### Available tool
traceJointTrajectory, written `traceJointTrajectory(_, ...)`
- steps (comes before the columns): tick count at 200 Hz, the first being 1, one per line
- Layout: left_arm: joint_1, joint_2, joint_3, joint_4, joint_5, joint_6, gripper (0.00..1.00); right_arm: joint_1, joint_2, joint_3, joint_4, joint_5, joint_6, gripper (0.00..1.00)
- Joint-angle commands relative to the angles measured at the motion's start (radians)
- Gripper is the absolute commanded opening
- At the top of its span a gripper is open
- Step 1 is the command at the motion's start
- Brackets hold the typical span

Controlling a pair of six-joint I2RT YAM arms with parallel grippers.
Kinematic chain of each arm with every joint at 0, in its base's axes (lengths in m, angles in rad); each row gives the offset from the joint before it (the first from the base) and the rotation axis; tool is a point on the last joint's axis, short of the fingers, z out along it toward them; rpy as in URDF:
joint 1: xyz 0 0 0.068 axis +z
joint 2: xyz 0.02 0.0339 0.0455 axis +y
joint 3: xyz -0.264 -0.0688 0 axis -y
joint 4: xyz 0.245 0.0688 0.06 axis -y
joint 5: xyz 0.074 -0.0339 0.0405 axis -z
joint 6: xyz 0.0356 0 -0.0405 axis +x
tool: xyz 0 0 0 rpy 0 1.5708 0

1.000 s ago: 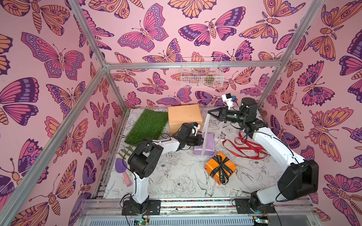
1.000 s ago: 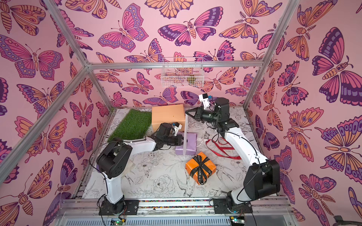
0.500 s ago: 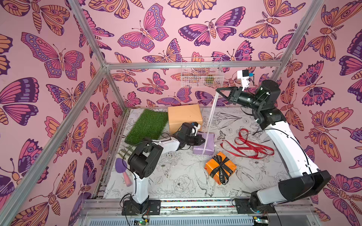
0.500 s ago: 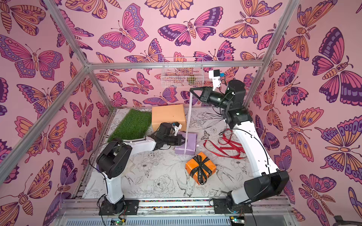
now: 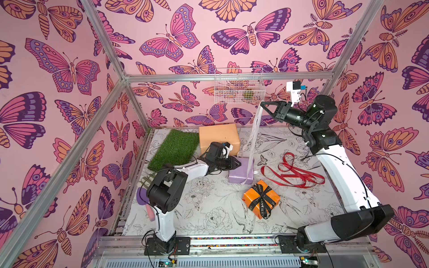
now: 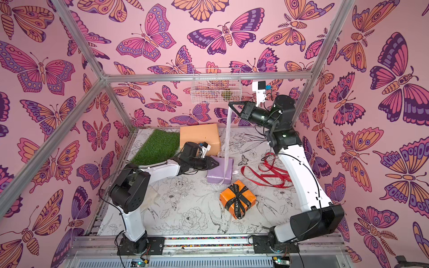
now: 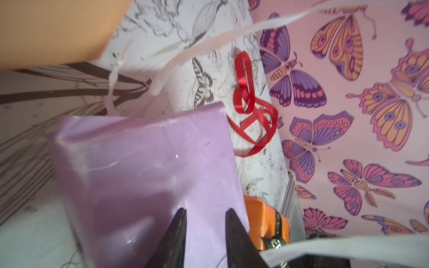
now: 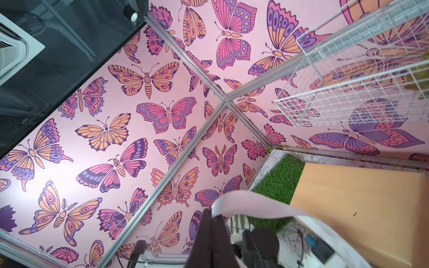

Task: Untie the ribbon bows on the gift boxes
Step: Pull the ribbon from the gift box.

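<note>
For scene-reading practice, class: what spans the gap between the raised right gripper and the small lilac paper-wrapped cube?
A pale white-lilac satin ribbon, pinched in the right gripper, runs down to the lilac cube; both top views show it.

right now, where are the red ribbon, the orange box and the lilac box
red ribbon [image 5: 298, 174]: in a top view, on its crossing loose strands
orange box [image 5: 250, 196]: in a top view, on bare top paper
lilac box [image 5: 238, 170]: in a top view, on its top face
</note>
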Motion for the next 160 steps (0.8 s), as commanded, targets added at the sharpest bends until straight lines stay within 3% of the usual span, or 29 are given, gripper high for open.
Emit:
traceJointTrajectory(1, 0.038, -0.112, -0.026, -0.031, 0.042, 0.005, 0.34, -0.007, -0.016, -0.034, 0.032, -0.026, -0.019, 0.00)
traceJointTrajectory(21, 0.040, -0.187, -0.047, -0.031, 0.048, 0.060, 0.37, 0.003, -0.019, -0.073, 0.013, -0.026, -0.036, 0.00)
traceJointTrajectory(36, 0.023, -0.239, -0.049, -0.031, 0.033, 0.129, 0.47, 0.022, -0.017, -0.090, -0.012, -0.022, -0.057, 0.00)
traceJointTrajectory(42, 0.012, -0.255, -0.045, -0.031, 0.020, 0.159, 0.58, 0.033, -0.015, -0.095, -0.020, -0.019, -0.066, 0.00)
traceJointTrajectory(44, 0.008, -0.259, -0.043, -0.031, 0.015, 0.168, 0.70, 0.036, -0.015, -0.097, -0.024, -0.018, -0.069, 0.00)
traceJointTrajectory(46, 0.005, -0.264, -0.042, -0.030, 0.010, 0.179, 0.90, 0.040, -0.015, -0.097, -0.027, -0.017, -0.073, 0.00)
traceJointTrajectory(50, -0.004, -0.273, -0.037, -0.030, -0.003, 0.201, 1.00, 0.047, -0.014, -0.098, -0.034, -0.014, -0.077, 0.00)
traceJointTrajectory(100, -0.059, -0.306, 0.024, 0.018, -0.095, 0.369, 0.99, 0.125, -0.020, -0.113, -0.097, -0.001, -0.111, 0.00)
traceJointTrajectory(140, -0.052, -0.286, 0.024, 0.105, -0.236, 0.460, 0.99, 0.154, -0.069, -0.142, -0.163, -0.028, -0.120, 0.00)
traceJointTrajectory(160, -0.039, -0.256, 0.054, 0.119, -0.239, 0.490, 0.99, 0.155, -0.120, -0.183, -0.192, -0.030, -0.127, 0.00)
